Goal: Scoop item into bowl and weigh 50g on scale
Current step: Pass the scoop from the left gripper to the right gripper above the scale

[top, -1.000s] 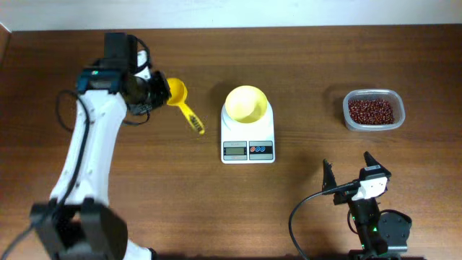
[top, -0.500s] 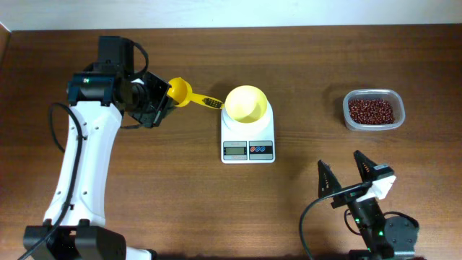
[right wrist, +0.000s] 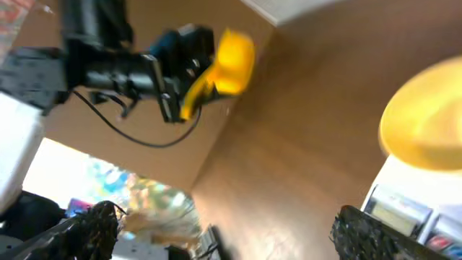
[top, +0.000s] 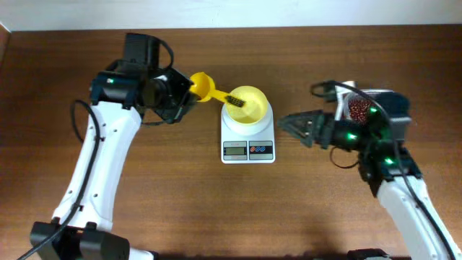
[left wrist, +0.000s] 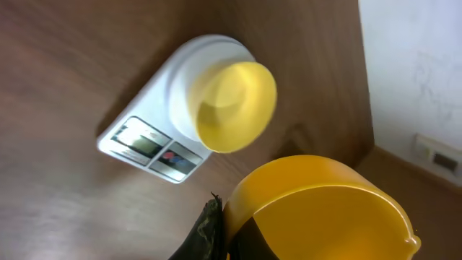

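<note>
While I look down from overhead, my left gripper is clamped on the yellow scoop, whose handle tip lies over the left rim of the bowl. The bowl sits on the scale. My right gripper hovers just right of the scale. The beans lie in the clear container, partly hidden by that arm.

From my left wrist, the scoop's cup fills the bottom edge, with bowl and scale beyond.

From my right wrist, my fingers stand wide apart.
</note>
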Motion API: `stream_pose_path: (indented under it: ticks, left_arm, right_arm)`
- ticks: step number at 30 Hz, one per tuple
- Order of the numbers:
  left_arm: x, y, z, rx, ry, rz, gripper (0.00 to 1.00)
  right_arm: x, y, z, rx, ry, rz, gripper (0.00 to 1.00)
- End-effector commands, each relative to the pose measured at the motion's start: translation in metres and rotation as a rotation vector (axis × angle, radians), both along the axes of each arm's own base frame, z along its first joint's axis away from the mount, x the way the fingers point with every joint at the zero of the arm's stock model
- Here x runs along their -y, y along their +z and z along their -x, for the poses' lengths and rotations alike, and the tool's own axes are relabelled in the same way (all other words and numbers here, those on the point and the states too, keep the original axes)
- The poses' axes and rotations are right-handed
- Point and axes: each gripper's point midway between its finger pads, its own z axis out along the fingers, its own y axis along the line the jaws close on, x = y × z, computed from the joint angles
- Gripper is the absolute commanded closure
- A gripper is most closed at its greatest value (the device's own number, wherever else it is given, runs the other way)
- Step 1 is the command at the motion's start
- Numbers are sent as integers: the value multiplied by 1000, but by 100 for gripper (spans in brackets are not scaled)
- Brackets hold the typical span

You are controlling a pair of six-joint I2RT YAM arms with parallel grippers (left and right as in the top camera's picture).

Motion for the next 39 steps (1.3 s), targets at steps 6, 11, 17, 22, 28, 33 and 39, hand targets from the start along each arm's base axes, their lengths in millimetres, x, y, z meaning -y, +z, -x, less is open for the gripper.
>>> stream_pose_path:
  ticks: [6,11,17,22,28,33,39]
  left_arm:
    - [45,1,7,14,100,-91,100]
    - [73,2,16,10,117,-70,100]
    - [108,8,27,29,67,-33,100]
    - [110,8,29,27,62,-33,100]
    - [110,7,29,25,62,-34,100]
    - [119,7,36,26,35,-34,100]
    - [119,7,36,23,33,-33,100]
  right_arm:
    - [-49,-4,3,38,91,2,3]
    - [-48,11,-8,59,35,-32,3]
    - [-45,9,-16,62,-11,-23,16]
    - [-42,12,-24,87,-59,-19,22]
    - [-41,17,-27,116,-73,-24,35]
    - [-41,17,-27,116,-72,-24,53]
    - [-41,17,-27,115,-72,-24,69]
